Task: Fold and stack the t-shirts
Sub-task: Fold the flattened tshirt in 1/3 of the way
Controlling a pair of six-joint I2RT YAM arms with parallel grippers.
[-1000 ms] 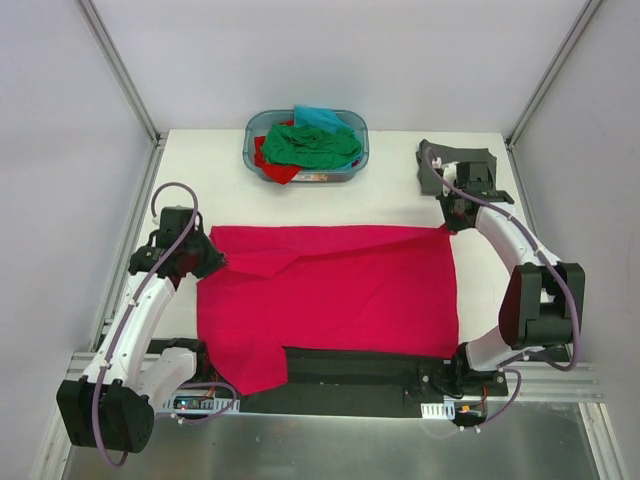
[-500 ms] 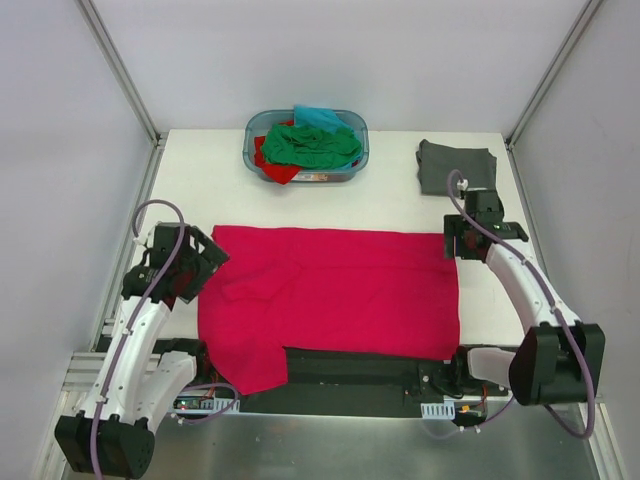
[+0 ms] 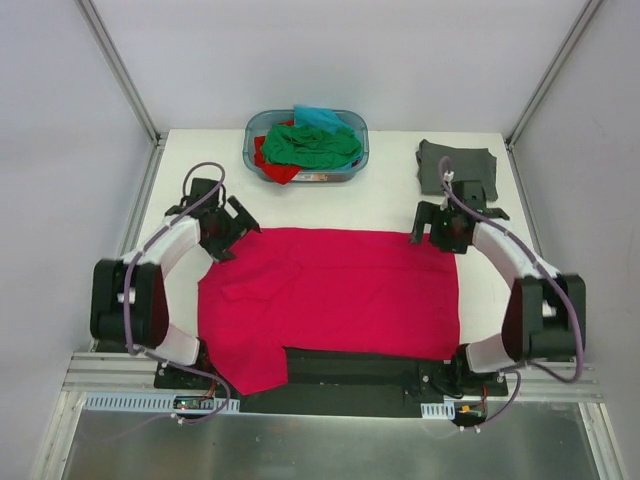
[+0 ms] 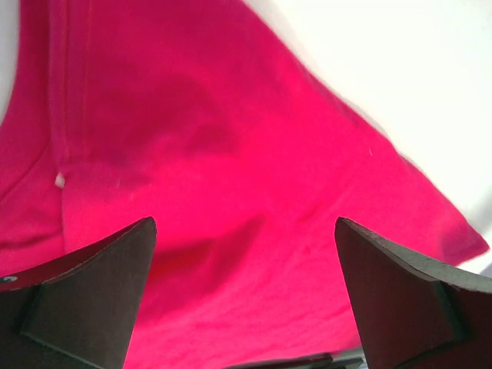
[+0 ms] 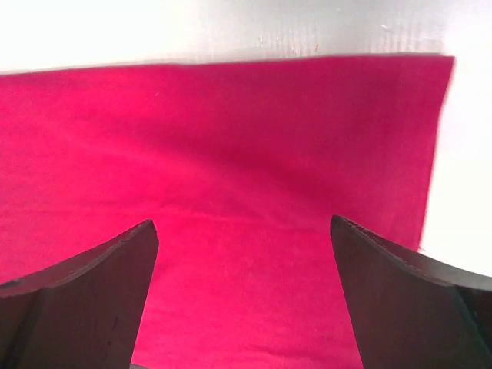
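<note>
A large crimson-pink t-shirt (image 3: 330,295) lies spread flat on the table, one sleeve hanging over the near edge. My left gripper (image 3: 232,228) is open over its far left corner. My right gripper (image 3: 427,228) is open over its far right corner. In the left wrist view the left gripper (image 4: 244,296) has only the t-shirt (image 4: 231,169) and its small white tag (image 4: 59,181) below it. The right wrist view shows the right gripper (image 5: 242,300) spread wide above the t-shirt (image 5: 231,154) near its far hem. A dark grey t-shirt (image 3: 458,165) lies folded at the far right.
A blue-green plastic basket (image 3: 253,150) stands at the far middle of the table, holding green (image 3: 312,145), red (image 3: 275,168) and teal (image 3: 318,115) t-shirts. A black mat (image 3: 360,368) runs along the near edge under the pink shirt. Metal frame posts rise at both far corners.
Both grippers have opened. The left one moved forward and inward to the shirt's far left corner. The right one shifted slightly inward at the far right corner. The raised fold at the left lies flat.
</note>
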